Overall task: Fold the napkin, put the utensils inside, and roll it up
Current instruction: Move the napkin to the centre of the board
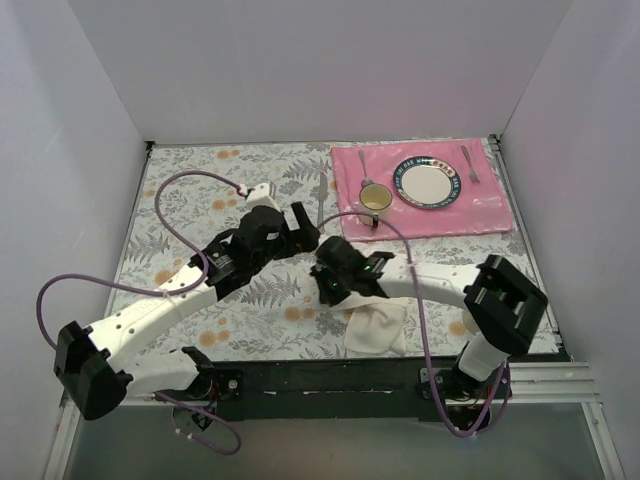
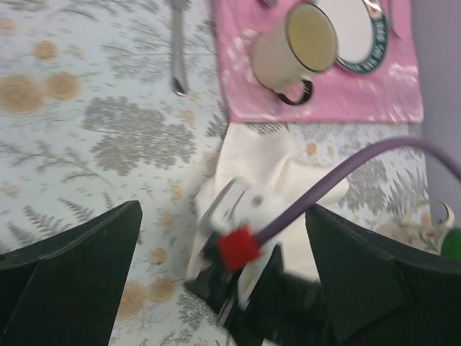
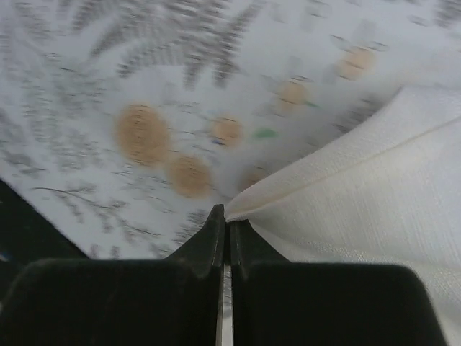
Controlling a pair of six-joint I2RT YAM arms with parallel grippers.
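On the floral-print tablecloth (image 1: pixel 200 190), the right pincer (image 3: pixel 225 229) clenches a corner of the soft off-white cloth napkin (image 3: pixel 360 194), bunched lower centre in the overhead view. The left pincer (image 2: pixel 223 238) gapes, released. Pull the corner flat and straight, slowly, for an even fold.

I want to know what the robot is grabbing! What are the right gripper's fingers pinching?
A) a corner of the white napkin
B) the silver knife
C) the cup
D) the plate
A: in the right wrist view, the right gripper has its fingers closed together on a corner of the napkin, just above the flowery tablecloth.
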